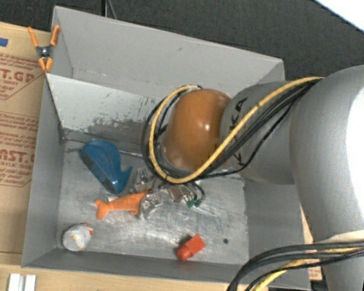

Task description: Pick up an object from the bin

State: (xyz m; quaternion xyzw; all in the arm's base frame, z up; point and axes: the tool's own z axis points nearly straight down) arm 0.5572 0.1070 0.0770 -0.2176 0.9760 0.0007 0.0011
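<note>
My gripper point(153, 199) is low in the middle of the bin, mostly hidden under the arm's orange cover. Its metal tip is at the right end of an orange fish-shaped toy point(119, 205) lying flat on the bin floor. Whether it touches the toy I cannot tell. A blue rounded object point(105, 162) lies just left of the gripper, toward the back left of the floor. A small green piece point(192, 202) shows just right of the gripper.
A small red block point(190, 246) lies near the front wall, right of centre. A whitish ball-like thing point(76, 237) sits in the front left corner. The arm and its cables cover the bin's right side.
</note>
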